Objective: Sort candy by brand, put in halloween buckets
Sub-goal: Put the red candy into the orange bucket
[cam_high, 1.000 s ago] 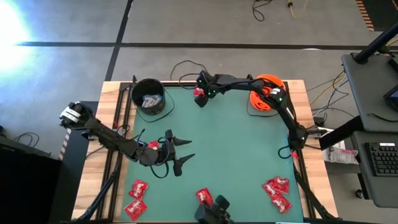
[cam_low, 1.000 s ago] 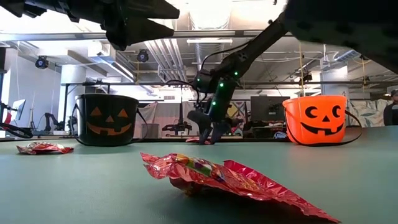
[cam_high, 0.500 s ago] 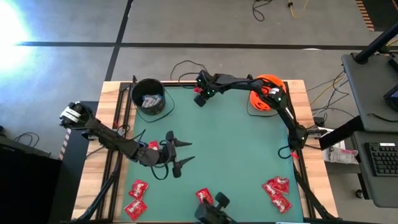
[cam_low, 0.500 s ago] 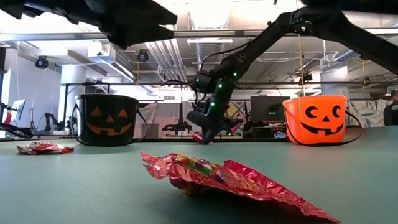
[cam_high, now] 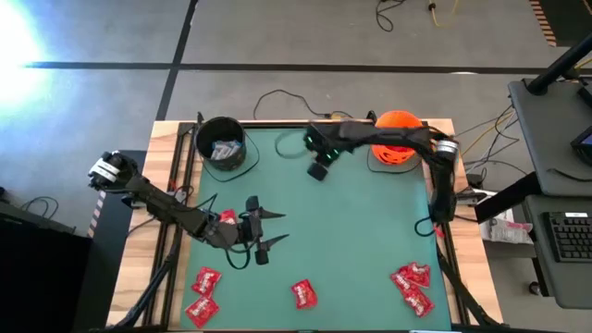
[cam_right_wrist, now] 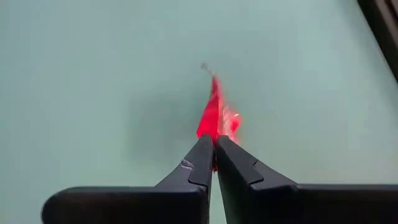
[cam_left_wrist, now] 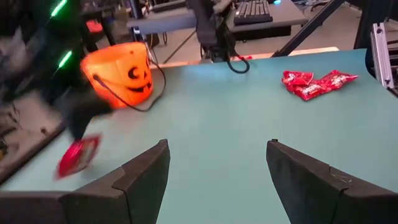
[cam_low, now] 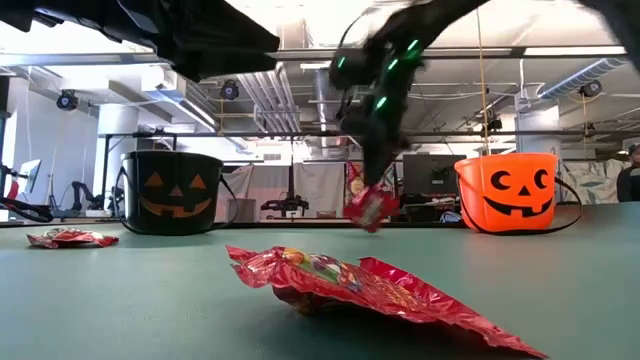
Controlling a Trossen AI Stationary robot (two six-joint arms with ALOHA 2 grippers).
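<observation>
My right gripper (cam_low: pixel 372 182) is shut on a shiny red candy packet (cam_low: pixel 370 206), held in the air over the far middle of the green table, between the black bucket (cam_high: pixel 222 143) and the orange bucket (cam_high: pixel 396 139). In the high view this gripper (cam_high: pixel 319 169) is left of the orange bucket. My left gripper (cam_high: pixel 264 231) hovers open over the left middle of the table with nothing between its fingers. More red packets lie flat along the near edge (cam_high: pixel 205 279) (cam_high: pixel 303 294) (cam_high: pixel 412 282). Pale wrapped sweets show inside the black bucket. My right gripper pinches the red packet by its upper edge (cam_right_wrist: pixel 214 127) between its two fingertips. The fingers point down at it from above. The packet hangs below the fingers, edge-on in the wrist view, lifted clear of the table (cam_low: pixel 372 212).
Another red packet (cam_high: pixel 227 215) lies close behind my left gripper. One crumpled packet (cam_low: pixel 350 285) lies right in front of the low camera. Cables run along the table's far edge (cam_high: pixel 277 97). Green mat shows bare in the middle (cam_high: pixel 361 231).
My right gripper has taken hold of the red packet at the table's far edge and lifted it clear. It has swung up and toward the near and right side, closer to the orange bucket. The packet now dangles below its fingers.
</observation>
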